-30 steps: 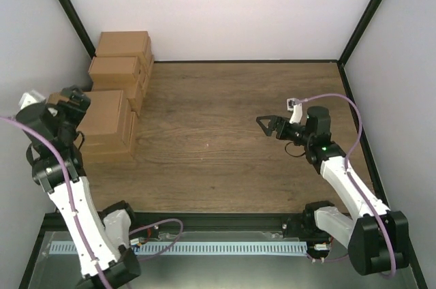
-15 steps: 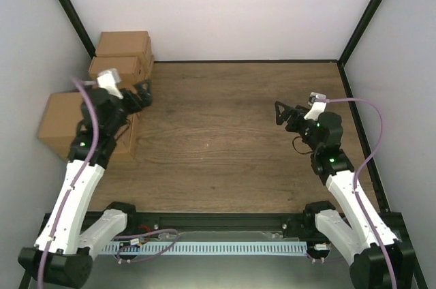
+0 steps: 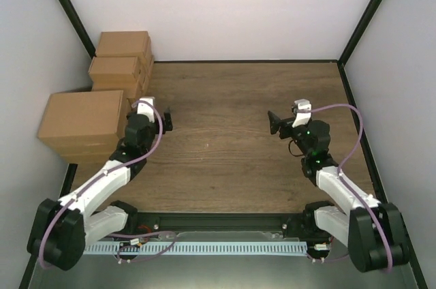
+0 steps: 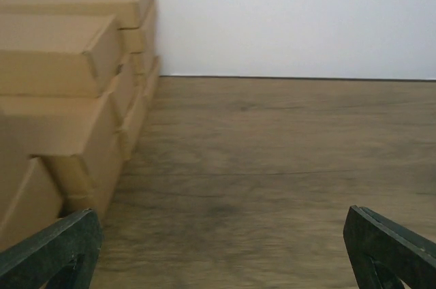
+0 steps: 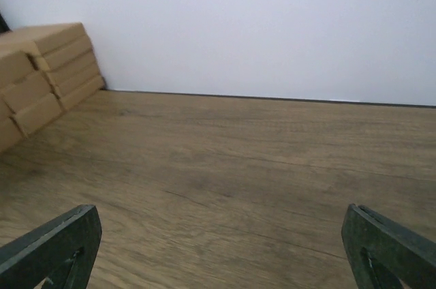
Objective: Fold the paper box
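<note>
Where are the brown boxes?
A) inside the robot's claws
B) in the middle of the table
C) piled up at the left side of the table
C: the brown boxes stand piled along the left edge of the table, by the far corner.

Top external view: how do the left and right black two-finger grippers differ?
The left black two-finger gripper is close beside the stacked brown cardboard cartons; the right black two-finger gripper is across the wooden table from them. The left one faces the back wall; the right one angles back-left. Both are open and empty.
</note>
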You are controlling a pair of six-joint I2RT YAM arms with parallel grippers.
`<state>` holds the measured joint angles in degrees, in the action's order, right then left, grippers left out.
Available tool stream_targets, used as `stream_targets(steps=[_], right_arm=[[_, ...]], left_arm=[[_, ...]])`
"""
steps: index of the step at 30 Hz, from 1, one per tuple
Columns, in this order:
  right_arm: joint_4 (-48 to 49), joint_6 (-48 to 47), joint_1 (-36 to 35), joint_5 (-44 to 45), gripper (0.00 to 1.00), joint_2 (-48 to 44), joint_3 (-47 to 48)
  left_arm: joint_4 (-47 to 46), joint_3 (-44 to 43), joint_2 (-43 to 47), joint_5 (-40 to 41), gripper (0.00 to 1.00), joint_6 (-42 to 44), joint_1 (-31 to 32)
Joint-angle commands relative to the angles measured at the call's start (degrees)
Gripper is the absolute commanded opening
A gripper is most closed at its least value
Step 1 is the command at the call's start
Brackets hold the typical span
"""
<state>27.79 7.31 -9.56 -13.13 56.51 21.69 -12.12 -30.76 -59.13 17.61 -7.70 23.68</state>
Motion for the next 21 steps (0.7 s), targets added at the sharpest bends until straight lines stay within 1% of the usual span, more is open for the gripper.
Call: stream_targets(steps=[1,4,6,8,9,11,13,17,19,20,21], right_arm=[[13.9,-6.6,0.3,6.5,1.00,5.5,-3.0],[19.3,-7.4,1.5,7.7,1.00,9.3,-4.4],[21.2,-7.1,4.2,5.9,1.00,12.3,-4.1],[23.5,-4.5,7.2,3.2,1.00,15.4,-4.0],[22.9,-3.3,8.4,1.7,1.00,16.6,-2.8],[20.9,-4.8,9.2,0.2,1.00,18.0,-0.9],[22.6,-6.3,9.3,0.4,1.00,19.0,-1.1],[25.0,-6.3,9.4,1.2,1.00,21.2,-2.7],[28.8,-6.2,9.4,1.5,1.00,22.9,-4.7],[29.9,-6.1,9.4,1.7,1.00,23.9,-4.5],[28.7,-7.0,9.4,0.9,1.00,24.4,-3.8]], left_arm=[[-13.1,2.9,-4.9,1.9,1.00,3.0,-6.4],[-16.0,4.3,-8.8,-0.6,1.00,3.3,-11.5],[-19.2,5.9,-10.4,-2.7,1.00,4.5,-14.3],[-22.1,6.7,-12.1,-5.3,1.00,6.3,-16.1],[-22.8,6.7,-13.0,-5.9,1.00,7.0,-16.5],[-25.6,6.9,-15.4,-5.7,1.00,7.8,-17.0],[-29.5,7.7,-17.8,-6.1,1.00,7.9,-17.6],[-34.1,8.3,-22.3,-6.6,1.00,9.4,-18.2],[-35.2,8.5,-23.2,-7.1,1.00,9.6,-19.0],[-37.3,9.2,-23.4,-7.6,1.00,10.4,-19.3],[-39.1,9.9,-23.6,-7.8,1.00,11.0,-19.7]])
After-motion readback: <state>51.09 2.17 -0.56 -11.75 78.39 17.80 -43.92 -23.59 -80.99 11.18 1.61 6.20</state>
